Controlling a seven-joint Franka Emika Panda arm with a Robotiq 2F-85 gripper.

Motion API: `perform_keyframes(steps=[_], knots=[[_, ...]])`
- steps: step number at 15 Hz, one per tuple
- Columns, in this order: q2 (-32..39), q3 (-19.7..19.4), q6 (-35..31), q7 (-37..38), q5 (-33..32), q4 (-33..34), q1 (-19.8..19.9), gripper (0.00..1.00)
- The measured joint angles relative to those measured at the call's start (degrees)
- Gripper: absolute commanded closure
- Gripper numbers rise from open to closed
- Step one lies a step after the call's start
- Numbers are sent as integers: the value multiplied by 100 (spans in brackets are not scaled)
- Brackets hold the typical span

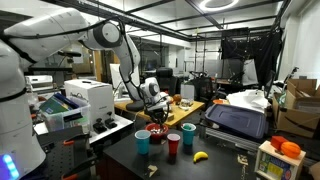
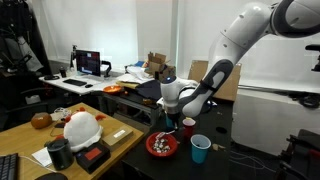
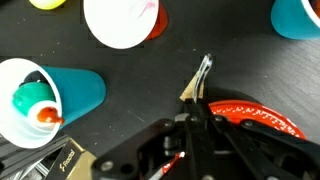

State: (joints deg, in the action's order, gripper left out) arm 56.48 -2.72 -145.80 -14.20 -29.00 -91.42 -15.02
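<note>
The red bowl [image 2: 162, 146] is round and shallow, with a bright red rim and a light, mixed filling that is too small to make out. It stands on the dark surface [image 3: 140, 90]. The gripper [image 3: 200, 78] hangs just above and beside the bowl. Its fingertips are nearly together with a small gap between them, and a thin, shiny thing can be seen held there.

The wrist view shows only a curved piece of the bowl [image 3: 255, 112], just beside the fingertips. It looks down into the cups past the bowl. A red cup [image 3: 120, 20] has a white inside. A teal cup [image 3: 75, 90], also white inside, holds something teal and orange. A second teal cup [image 3: 300, 15] is cut off by the frame's edge.

Both exterior views show the whole bowl [image 1: 157, 129] under the gripper [image 1: 155, 108]. A banana [image 1: 200, 156] lies beyond the cups, well apart from the bowl.
</note>
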Motion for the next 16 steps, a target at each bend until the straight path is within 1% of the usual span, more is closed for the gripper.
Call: perform_keyframes(steps=[3, 8, 16], knots=[[-2, 1, 4, -148, -37, -5, 1, 99], [-56, 5, 51, -648, -274, -48, 10, 99], [-253, 87, 308, -1228, -645, -110, 57, 99]])
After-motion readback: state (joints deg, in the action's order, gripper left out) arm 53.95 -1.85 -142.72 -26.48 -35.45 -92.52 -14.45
